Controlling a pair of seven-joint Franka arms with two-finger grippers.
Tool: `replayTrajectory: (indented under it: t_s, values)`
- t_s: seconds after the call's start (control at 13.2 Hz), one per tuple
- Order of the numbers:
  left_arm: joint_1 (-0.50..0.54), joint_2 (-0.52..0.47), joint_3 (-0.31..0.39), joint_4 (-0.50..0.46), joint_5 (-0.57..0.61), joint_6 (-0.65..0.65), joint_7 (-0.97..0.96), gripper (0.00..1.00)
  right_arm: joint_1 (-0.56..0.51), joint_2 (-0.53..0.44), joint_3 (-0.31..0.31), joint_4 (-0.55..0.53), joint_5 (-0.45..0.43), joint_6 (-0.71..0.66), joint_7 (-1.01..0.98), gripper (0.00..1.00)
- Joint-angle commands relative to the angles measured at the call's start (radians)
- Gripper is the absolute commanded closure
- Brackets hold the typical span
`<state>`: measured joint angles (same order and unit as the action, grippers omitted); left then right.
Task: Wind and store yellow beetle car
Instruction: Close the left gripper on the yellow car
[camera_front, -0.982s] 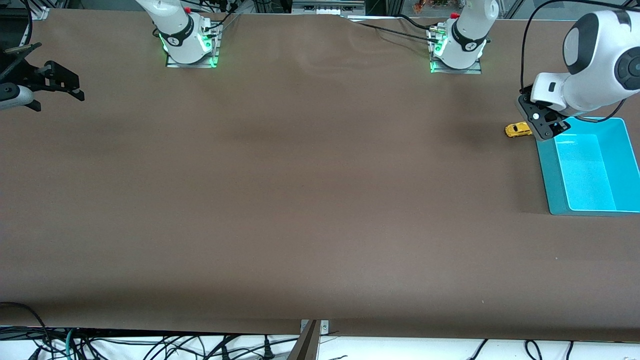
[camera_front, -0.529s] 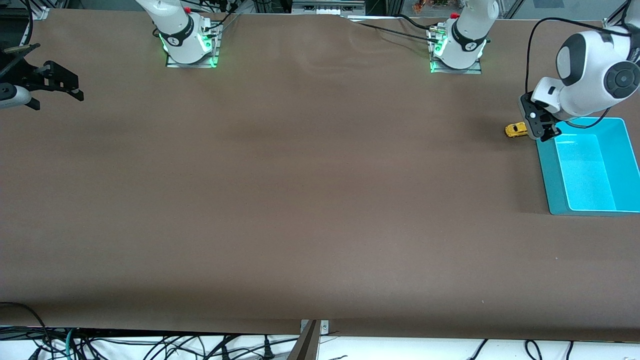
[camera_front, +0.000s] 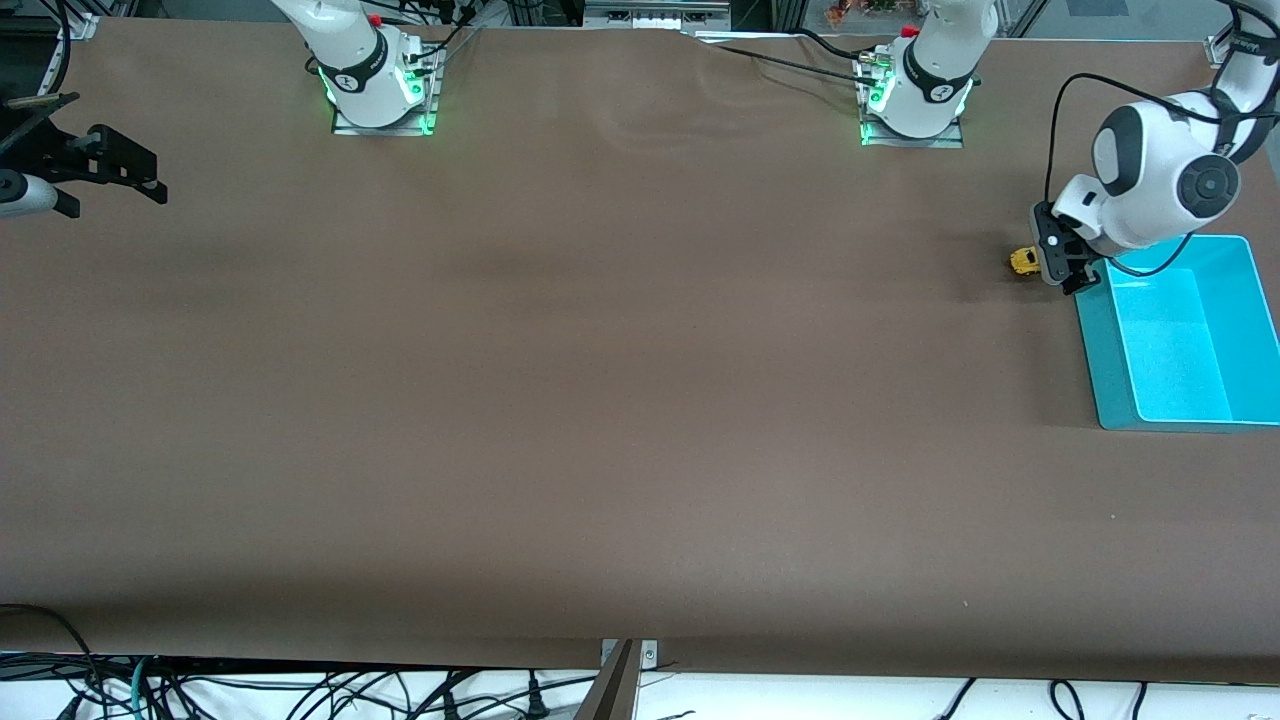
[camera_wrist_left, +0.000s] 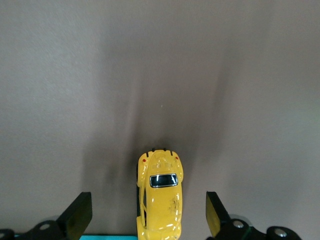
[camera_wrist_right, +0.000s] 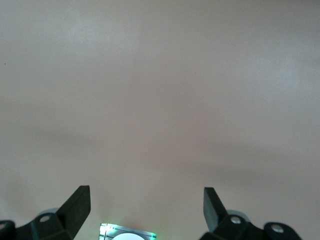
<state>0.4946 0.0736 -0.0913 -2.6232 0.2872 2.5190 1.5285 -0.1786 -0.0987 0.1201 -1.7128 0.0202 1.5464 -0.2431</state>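
At the right arm's end of the counter (camera_front: 600, 400) the right claw (camera_front: 150, 185) waits, jaws spread wide over bare brown surface, nothing between them; its wrist view shows only that surface and a green-lit base plate.

The middle of the counter carries nothing.

Toward the left arm's end, the yellow beetle car (camera_wrist_left: 160, 200) sits on its wheels just beside the corner of the teal bin (camera_front: 1100, 370) that lies farthest from the front camera. The left claw (camera_front: 1062, 258) is still coming down above the car, its black fingers (camera_wrist_left: 80, 215) standing wide apart over either flank of the body with clear gaps — touching nothing, gripping nothing. In the front view the claw hides most of the car, and only a yellow end peeks out.

The car looks like a small, hard, glossy shell — light, stiff, and probably slippery on its rounded roof. The flat door sides between the wheels seem the safest place to pinch, and the fingers already line up with them. To wind it, the wheels likely need to stay pressed on the counter while it is dragged, so a low, firm grip would serve.

The left arm reaches out from its base with the wrist bent over, the claw pointing down at the car.
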Motion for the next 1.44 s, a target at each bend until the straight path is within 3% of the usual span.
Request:
replayTrajectory:
  t_s: [0.0, 0.68, 0.76, 0.83, 0.91, 1.06, 1.36]
  values:
    - [0.064, -0.017, -0.008, -0.051, 0.079, 0.076, 0.024, 0.0, 0.011, 0.005, -0.002, 0.024, 0.001, -0.022, 0.015, 0.0]
    - [0.111, 0.094, -0.007, -0.054, 0.122, 0.219, 0.024, 0.0, 0.01, 0.005, 0.018, 0.024, -0.013, -0.023, 0.018, 0.0]
    - [0.114, 0.091, -0.008, -0.052, 0.148, 0.219, 0.024, 0.23, 0.01, 0.005, 0.018, 0.024, -0.013, -0.023, 0.018, 0.0]
    - [0.119, 0.088, -0.008, -0.052, 0.164, 0.221, 0.021, 0.59, 0.01, 0.005, 0.019, 0.022, -0.013, -0.023, 0.018, 0.0]
    - [0.121, 0.086, -0.008, -0.049, 0.164, 0.221, 0.022, 0.78, 0.01, 0.005, 0.018, 0.022, -0.011, -0.023, 0.018, 0.0]
    - [0.119, 0.083, -0.008, -0.046, 0.165, 0.219, 0.024, 0.84, 0.01, 0.007, 0.018, 0.022, -0.011, -0.023, 0.018, 0.0]
    - [0.113, 0.081, -0.025, -0.025, 0.162, 0.212, 0.015, 0.85, 0.01, 0.008, 0.018, 0.022, -0.011, -0.023, 0.016, 0.0]
